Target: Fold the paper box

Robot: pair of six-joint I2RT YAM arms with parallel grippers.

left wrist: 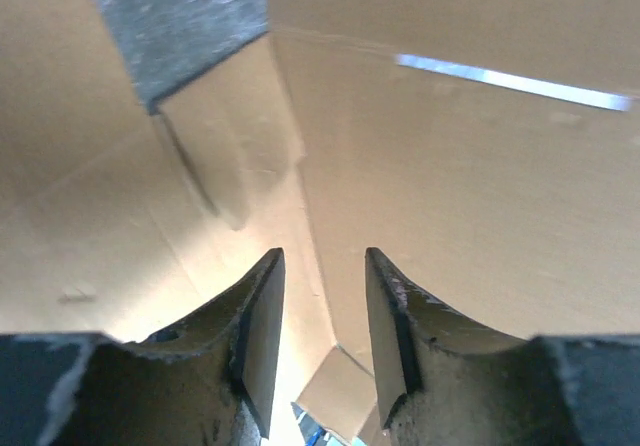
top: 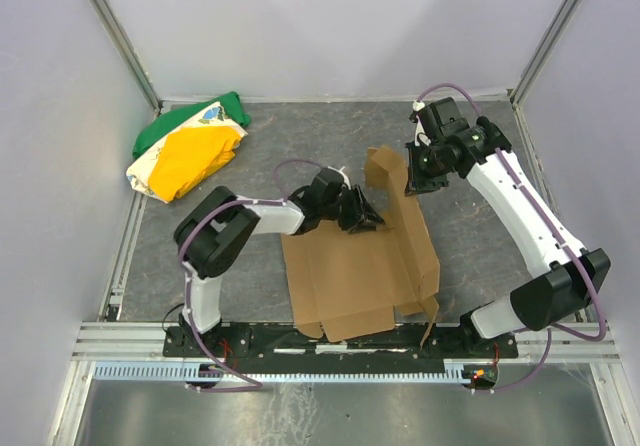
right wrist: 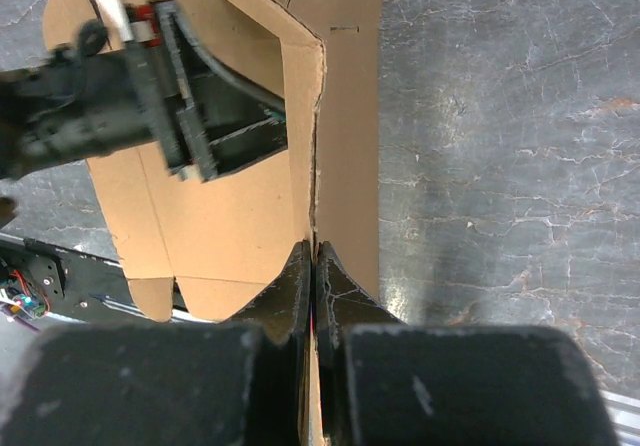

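The paper box (top: 340, 276) is a brown cardboard sheet lying flat at the front middle, with its right side panel (top: 405, 206) raised upright. My right gripper (top: 412, 181) is shut on the top edge of that raised panel; in the right wrist view the jaws (right wrist: 314, 251) pinch the thin cardboard edge (right wrist: 318, 146). My left gripper (top: 368, 218) sits low inside the box by the crease at the foot of the raised panel. Its fingers (left wrist: 262, 316) stand apart with nothing between them, and cardboard (left wrist: 480, 186) fills the view beyond. The left gripper (right wrist: 200, 116) also shows in the right wrist view.
A green, yellow and white cloth bundle (top: 190, 151) lies at the back left on the grey mat (top: 240, 276). Pale walls enclose three sides. The metal rail (top: 120, 341) with both arm bases runs along the front edge.
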